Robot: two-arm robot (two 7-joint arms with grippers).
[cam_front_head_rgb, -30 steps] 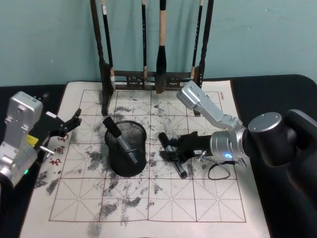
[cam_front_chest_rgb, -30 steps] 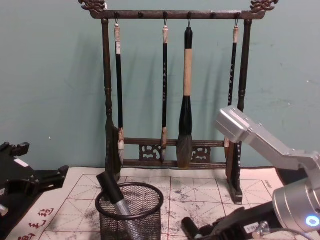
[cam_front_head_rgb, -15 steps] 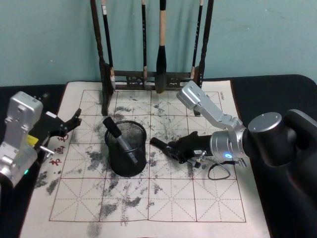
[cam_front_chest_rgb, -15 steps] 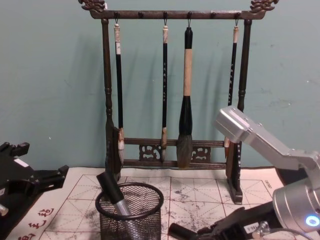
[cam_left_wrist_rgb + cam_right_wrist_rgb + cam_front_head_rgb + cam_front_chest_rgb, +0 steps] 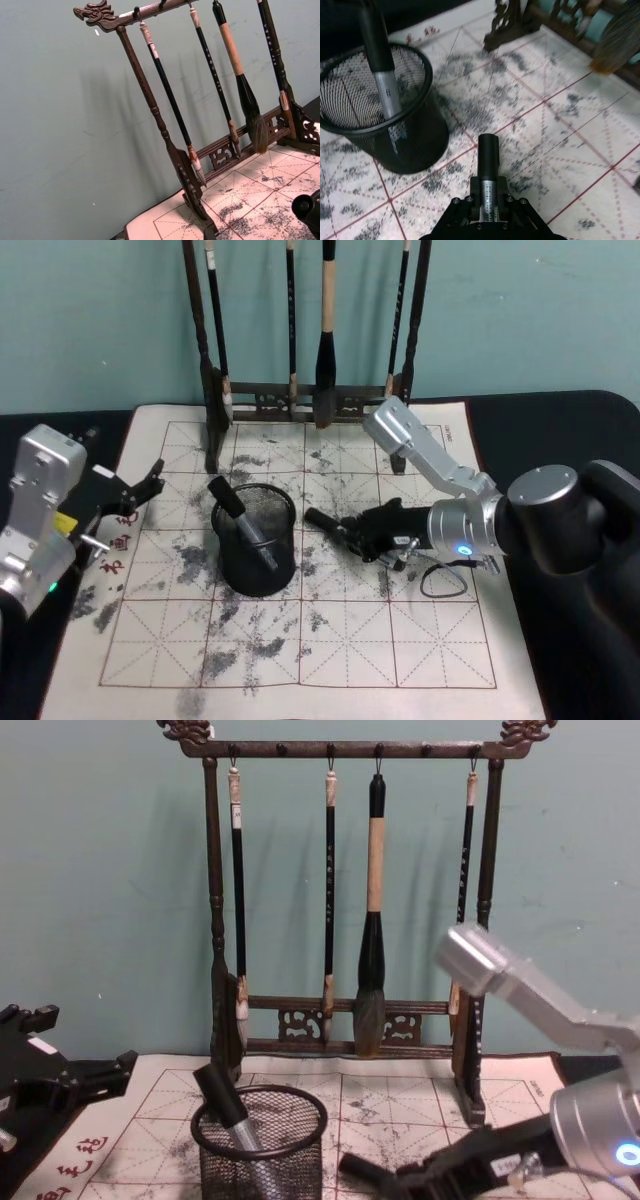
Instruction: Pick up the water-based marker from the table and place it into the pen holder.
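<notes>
1. Black wire mesh forms the holder (image 5: 256, 567) (image 5: 406, 146) (image 5: 262, 1168) — a small round cup with a thick rim. It is stood on the table (image 5: 350, 640), which is covered by a whitish mat ruled in red squares, blotched with grey ink and edged in dark brown.
2. A second marker (image 5: 244, 524) (image 5: 383, 66) (image 5: 228, 1110), with a black cap and silvery barrel, is leaned inside the holder with its cap above the rim.
3. The marker (image 5: 328, 523) (image 5: 488, 165) (image 5: 362, 1169) is clamped by its grey barrel between the closed-in fingers of the right gripper (image 5: 352, 533) (image 5: 488, 198). Its smooth black cap is pointed at the holder, just beside the wall on the robot's right and apart from it.
4. It is held roughly level and low; whether the mat is cleared cannot be told.
5. A dark carved wooden rack (image 5: 213, 390) (image 5: 150, 102) (image 5: 215, 920) is stood along the mat's far edge, behind the holder. Slim brushes (image 5: 372, 900) are hung from its top bar — one thicker, with a pale handle.
6. The left gripper (image 5: 148, 483) is parked over the mat's left edge, well apart from the holder; how far it is open cannot be told.
</notes>
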